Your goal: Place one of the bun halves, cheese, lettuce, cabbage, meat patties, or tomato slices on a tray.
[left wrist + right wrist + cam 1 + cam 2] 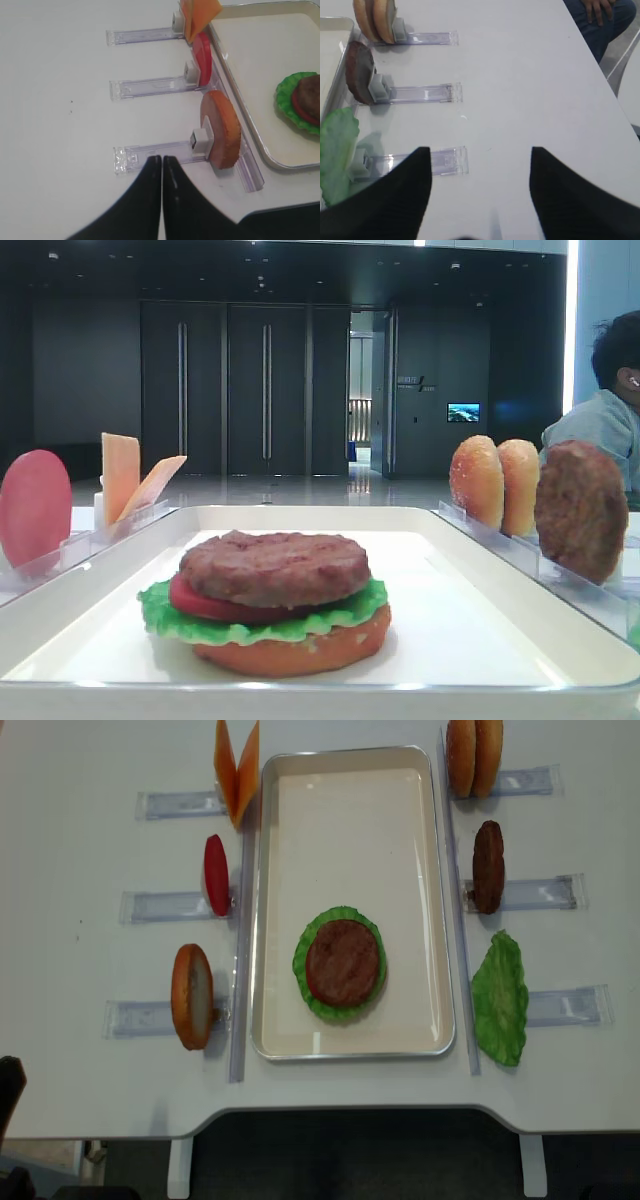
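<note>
Our left gripper (pixel 161 165) is pinched shut on nothing beside the racked bun half (pixel 222 129), the right gripper (pixel 480 165) gapes empty. Knock the stack (pixel 342 963) on the tray (pixel 350 790) and it slides.

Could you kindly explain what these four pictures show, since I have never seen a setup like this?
It is a two-armed robot at a white table. Two pictures look from outside: one low over the tray, one from above. The other two come from cameras on the wrists. The left gripper is shut and empty; the right gripper is open and empty. On the tray sits a stack: bun half, lettuce, tomato slice, meat patty. Clear racks beside the tray hold spare pieces on edge.
</note>
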Tool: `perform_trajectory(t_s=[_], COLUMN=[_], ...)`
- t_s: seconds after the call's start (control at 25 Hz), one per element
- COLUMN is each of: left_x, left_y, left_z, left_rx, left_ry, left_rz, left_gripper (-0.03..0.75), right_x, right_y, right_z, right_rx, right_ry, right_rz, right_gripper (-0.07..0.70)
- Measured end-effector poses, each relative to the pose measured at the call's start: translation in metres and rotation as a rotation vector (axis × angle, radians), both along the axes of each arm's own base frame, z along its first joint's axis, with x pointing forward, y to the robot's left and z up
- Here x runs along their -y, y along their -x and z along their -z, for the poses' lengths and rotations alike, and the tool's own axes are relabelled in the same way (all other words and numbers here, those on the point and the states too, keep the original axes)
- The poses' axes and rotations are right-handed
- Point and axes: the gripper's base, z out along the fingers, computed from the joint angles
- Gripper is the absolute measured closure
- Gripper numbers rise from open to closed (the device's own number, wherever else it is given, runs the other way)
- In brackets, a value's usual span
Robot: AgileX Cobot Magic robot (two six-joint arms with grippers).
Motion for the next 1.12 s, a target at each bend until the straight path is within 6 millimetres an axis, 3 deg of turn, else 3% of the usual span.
perform_trajectory(t_s=[0.84, 1.0, 1.12], left_x=[-0.0028, -0.0065, -0.0081], left_y=[-0.0002, -0.0004, -0.0004], left_z=[0.0001, 0.0001, 0.0], left_rx=[0.001, 0.003, 0.003], left_ry=[-0.029, -0.066, -0.071], left_rz=[-0.019, -0.044, -0.062], left_gripper=[0.71, 0.643, 0.514], right_x=[0.0, 0.0, 0.0], right_y=[-0.0001, -0.0001, -0.0001], right_z=[-0.0002, -0.0002, -0.0002], right_rx=[0.002, 0.002, 0.002], right_ry=[0.0, 0.0, 0.0], right_rz=[0.0, 0.0, 0.0], right_gripper=[0.213, 0.213, 0.213])
